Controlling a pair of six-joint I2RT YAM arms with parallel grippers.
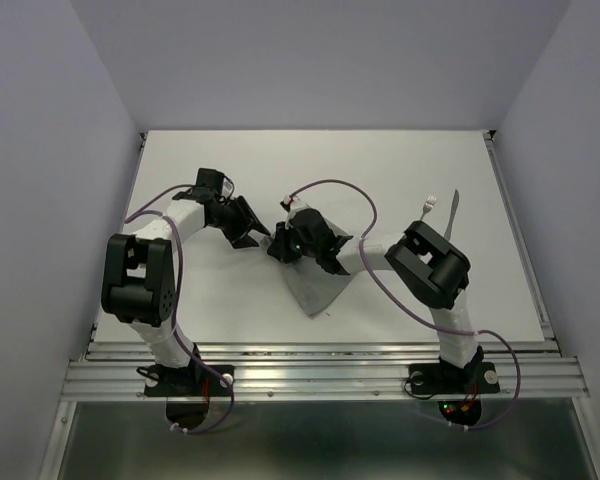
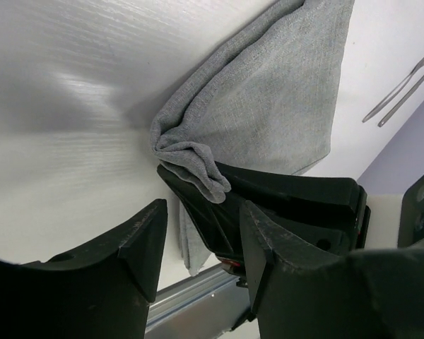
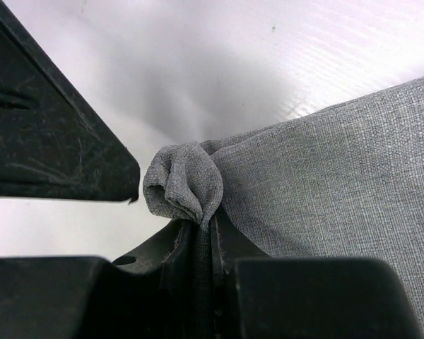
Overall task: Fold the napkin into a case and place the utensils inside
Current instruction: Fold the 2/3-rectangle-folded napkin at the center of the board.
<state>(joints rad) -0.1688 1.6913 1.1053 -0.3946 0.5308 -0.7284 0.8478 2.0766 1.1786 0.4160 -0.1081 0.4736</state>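
The right tool [image 3: 201,233] is pinching a bunched corner of the napkin [image 2: 268,99] between nearly closed jaws. The left tool [image 2: 201,212] is gaping empty just beside it. The napkin is lying partly folded on the desk [image 1: 400,170], with the utensils [image 2: 403,85] well apart from it. Folding seems underway, and the left tool probably needs a fresh edge to grip next.

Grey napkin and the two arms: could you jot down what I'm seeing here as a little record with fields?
napkin: grey cloth, folded to a rough triangle on the white table, one corner bunched up
right gripper: shut on the bunched corner
left gripper: open, empty, facing that same corner, not gripping it
fork and knife: lying side by side on the table beyond the right arm, apart from the napkin
case: not yet formed; utensils outside the cloth
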